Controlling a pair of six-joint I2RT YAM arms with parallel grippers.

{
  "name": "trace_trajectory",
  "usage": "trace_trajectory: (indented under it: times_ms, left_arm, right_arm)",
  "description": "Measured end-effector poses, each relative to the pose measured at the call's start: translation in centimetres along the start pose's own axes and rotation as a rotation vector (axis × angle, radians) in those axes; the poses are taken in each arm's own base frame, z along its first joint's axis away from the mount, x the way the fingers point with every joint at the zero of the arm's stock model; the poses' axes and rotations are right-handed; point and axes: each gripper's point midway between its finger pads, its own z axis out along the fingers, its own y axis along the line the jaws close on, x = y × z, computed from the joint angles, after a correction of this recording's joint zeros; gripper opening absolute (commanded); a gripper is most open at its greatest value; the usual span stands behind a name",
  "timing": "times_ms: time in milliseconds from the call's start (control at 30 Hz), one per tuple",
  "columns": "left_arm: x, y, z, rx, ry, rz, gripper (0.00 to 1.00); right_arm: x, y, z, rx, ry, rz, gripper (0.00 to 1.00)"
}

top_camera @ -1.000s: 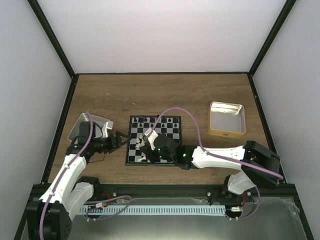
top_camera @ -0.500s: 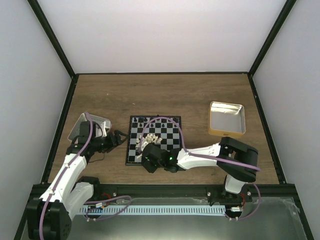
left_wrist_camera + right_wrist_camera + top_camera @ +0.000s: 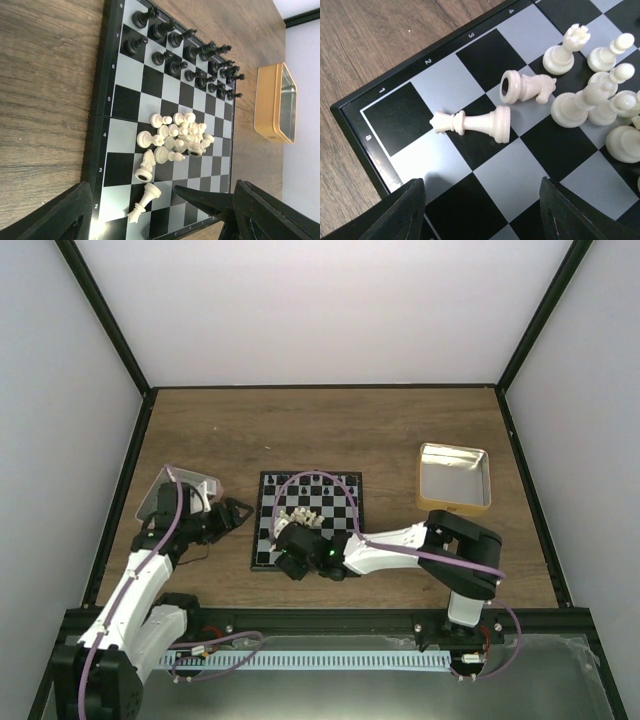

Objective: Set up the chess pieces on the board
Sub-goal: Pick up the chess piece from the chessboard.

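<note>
The board (image 3: 345, 498) lies mid-table. Black chess pieces (image 3: 192, 55) stand upright in two rows along its far side. Cream chess pieces (image 3: 182, 135) lie heaped mid-board. A cream queen (image 3: 472, 122) lies on its side near the a1 corner, and a toppled knight (image 3: 525, 87) lies beside it. My right gripper (image 3: 482, 190) hovers open just above the near-left squares with nothing between its fingers. The queen lies ahead of its fingertips. My left gripper (image 3: 163, 192) stands open at the board's left edge and holds nothing.
A silver tin tray (image 3: 200, 485) sits at the left beside my left arm. A gold-rimmed square tin (image 3: 454, 478) stands to the right of the board. White walls close in the table. A black pointed part (image 3: 205, 197) reaches over the board's near edge.
My right gripper has opened wide and swung left and nearer, towards the board's near-left corner. The left arm has barely moved.
</note>
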Motion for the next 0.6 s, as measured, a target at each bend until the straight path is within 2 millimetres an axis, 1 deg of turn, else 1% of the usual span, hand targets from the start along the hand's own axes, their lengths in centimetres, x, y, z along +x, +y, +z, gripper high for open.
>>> trace_trajectory:
  times_ms: [33,167,233,300,367,467,533,600]
  left_arm:
    - [-0.1,0.0,-0.1,-0.003,-0.007,0.001,0.75]
    - [-0.1,-0.2,-0.3,-0.004,-0.033,0.007,0.70]
    - [0.5,-0.2,-0.1,-0.010,-0.024,0.017,0.70]
    - [1.5,-0.1,0.4,-0.027,-0.001,0.035,0.69]
    - [2.4,0.0,1.1,-0.050,0.028,0.056,0.69]
    - [3.7,0.3,2.3,-0.092,0.078,0.086,0.66]
    - [4.6,0.8,3.2,-0.138,0.117,0.107,0.63]
    - [5.3,1.4,4.1,-0.190,0.153,0.136,0.61]
  right_arm:
    - [-0.2,0.0,0.0,0.000,-0.002,0.002,0.63]
    - [-0.3,0.0,0.1,-0.016,0.000,0.035,0.52]
    - [-0.2,0.0,0.0,-0.027,0.007,0.081,0.49]
    - [-0.5,-0.2,-0.4,-0.039,0.003,0.147,0.48]
    - [-0.9,-0.7,-1.3,-0.047,-0.014,0.225,0.47]
    - [-1.5,-1.7,-3.2,-0.061,-0.057,0.360,0.47]
    - [-1.5,-2.3,-4.1,-0.067,-0.073,0.437,0.46]
    - [-1.1,-2.9,-4.8,-0.068,-0.078,0.511,0.46]
